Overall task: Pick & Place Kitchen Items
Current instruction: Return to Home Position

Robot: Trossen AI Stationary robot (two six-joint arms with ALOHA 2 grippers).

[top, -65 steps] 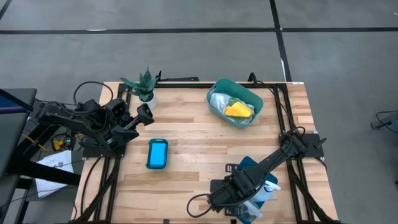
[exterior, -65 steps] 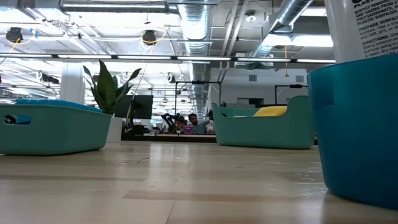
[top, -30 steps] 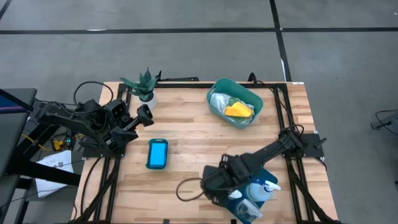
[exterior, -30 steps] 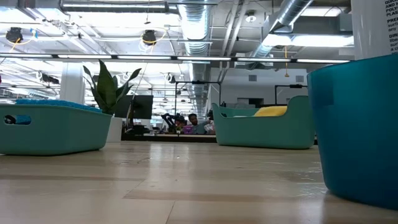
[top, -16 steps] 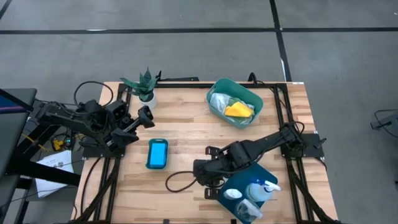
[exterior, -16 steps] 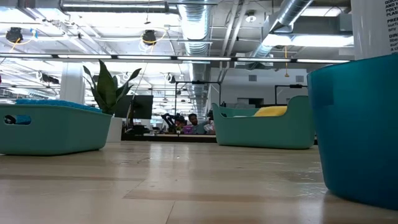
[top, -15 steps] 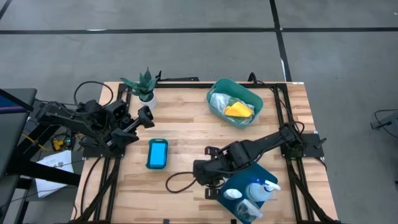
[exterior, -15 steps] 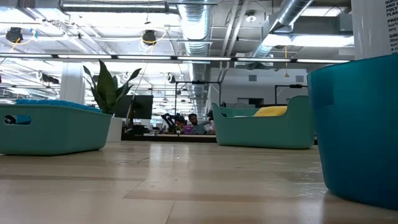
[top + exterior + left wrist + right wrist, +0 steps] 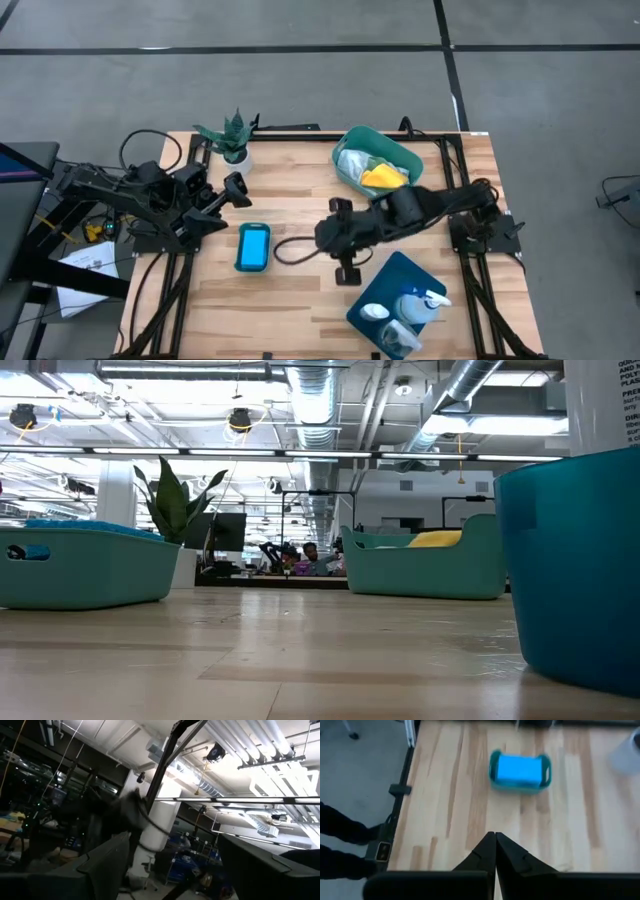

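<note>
A small teal tub point(image 9: 253, 246) holding a blue sponge point(image 9: 519, 770) stands left of the table's middle. A teal tub point(image 9: 377, 163) at the far side holds a yellow cloth point(image 9: 383, 177) and a white cloth point(image 9: 352, 160). A blue tub point(image 9: 392, 283) at the near right holds a pale-blue spray bottle point(image 9: 422, 304), a small white bottle point(image 9: 371, 313) and a silver cup point(image 9: 398, 335). My right gripper point(image 9: 325, 238) hovers over the table's middle, shut and empty, pointing at the small tub; it also shows in the right wrist view point(image 9: 495, 839). My left gripper point(image 9: 232, 190) waits open at the left edge.
A small potted plant point(image 9: 230, 137) stands at the far left, close to my left gripper. A black cable loop point(image 9: 290, 250) hangs from my right arm between it and the small tub. Bare wood point(image 9: 270, 300) lies along the near edge.
My right gripper has left the blue tub at the near right and swung toward the table's far and left edges, to the table's middle, and now faces the small tub. The bottles and cup stay in the blue tub. My left arm has kept still.
</note>
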